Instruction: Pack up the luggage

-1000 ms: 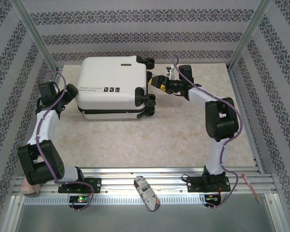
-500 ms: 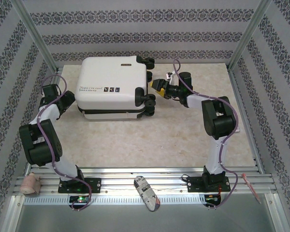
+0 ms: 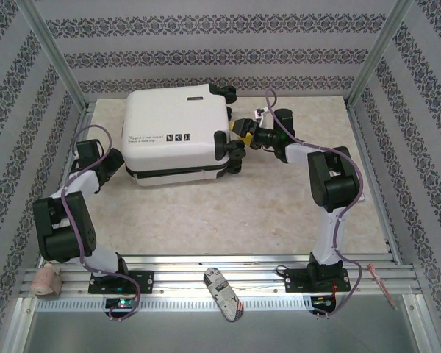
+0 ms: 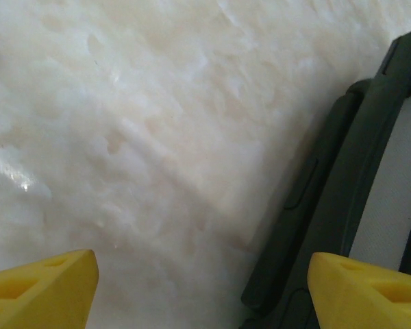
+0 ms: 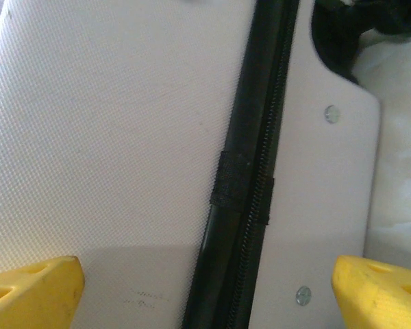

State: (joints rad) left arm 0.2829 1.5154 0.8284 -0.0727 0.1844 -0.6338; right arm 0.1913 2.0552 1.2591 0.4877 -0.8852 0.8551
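Flanking the closed luggage, the left claw and right claw gape wide, empty.

suitcase | white hard shell, black zipper band, black wheels, small black marks on top | closed, lying flat | upper centre-left of the overhead frame

The luggage has a white plastic shell, finely grained and matt; its black zipper band looks like woven cloth. The table is smooth, marbled and faintly glossy.
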